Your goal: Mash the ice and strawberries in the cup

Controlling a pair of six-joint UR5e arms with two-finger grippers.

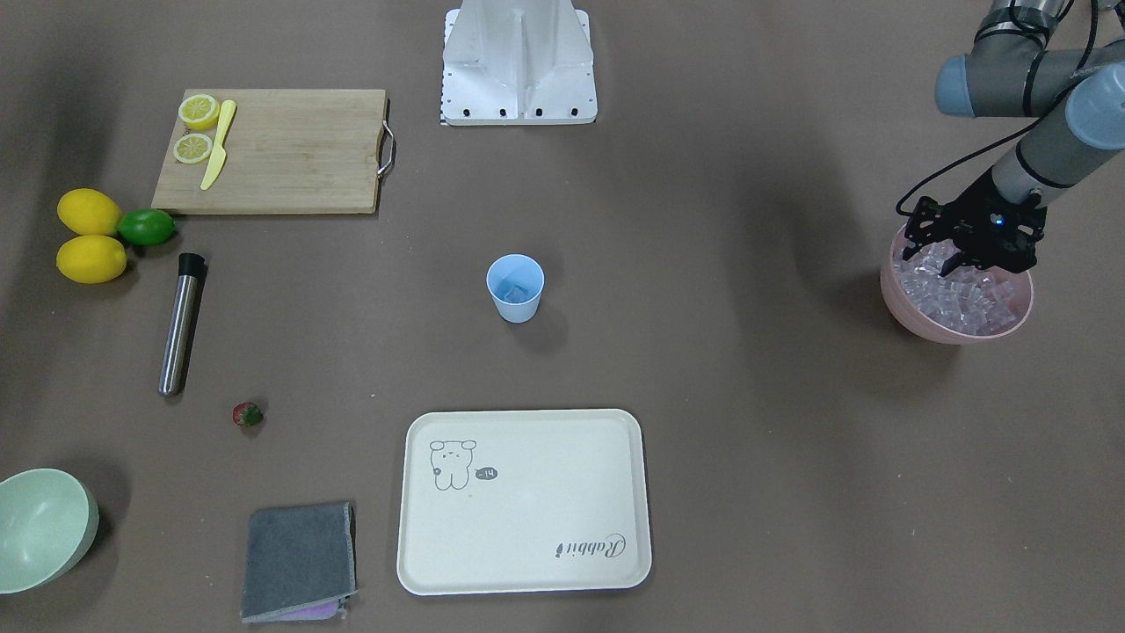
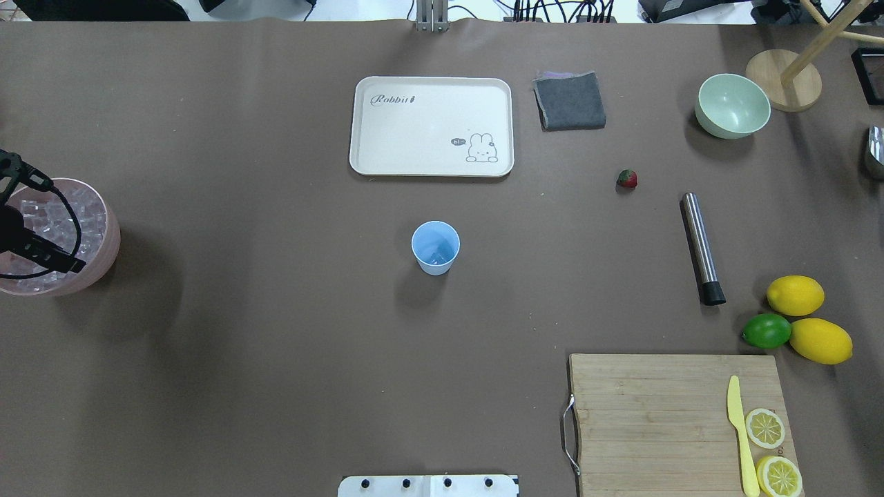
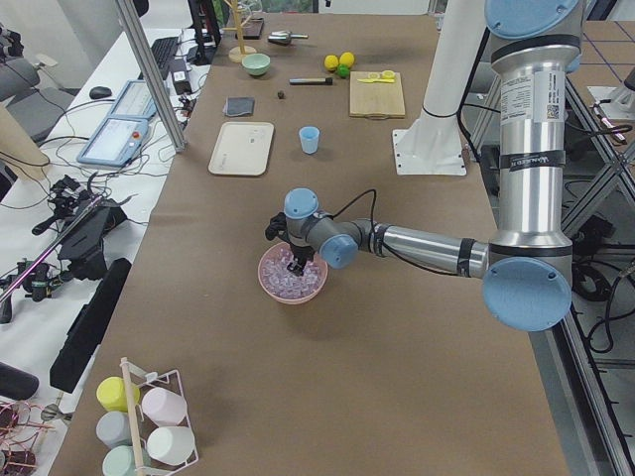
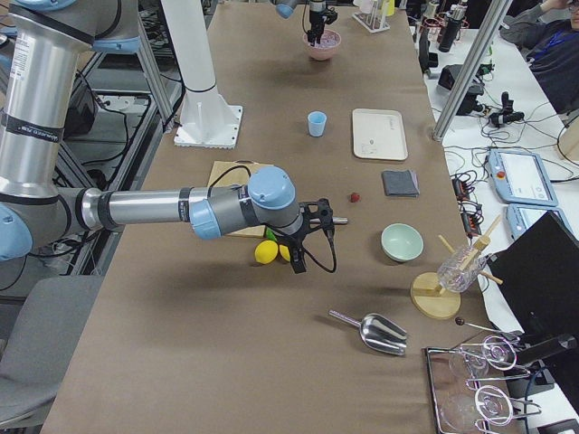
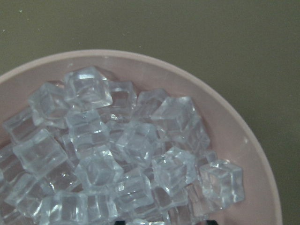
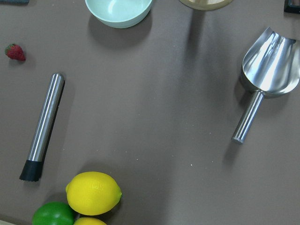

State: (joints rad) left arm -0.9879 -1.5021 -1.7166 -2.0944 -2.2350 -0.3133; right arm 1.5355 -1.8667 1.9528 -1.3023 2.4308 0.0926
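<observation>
Clear, faintly bluish ice cubes [image 5: 136,145] are heaped in a pink bowl [image 5: 220,124] at the counter's left edge, about midway along it. They look hard, light and slick, likely to squirt out of a pinch, so a single cube is best taken across two flat opposite faces. The left gripper [image 1: 942,257] hangs over the heap with its jaws parted and nothing visibly held. The right gripper [image 4: 317,231] hovers near the right edge, and its jaws are fully open. The light-blue cup [image 2: 435,248] stands mid-counter, and the small red strawberry [image 2: 627,179] lies to the right of it.
</observation>
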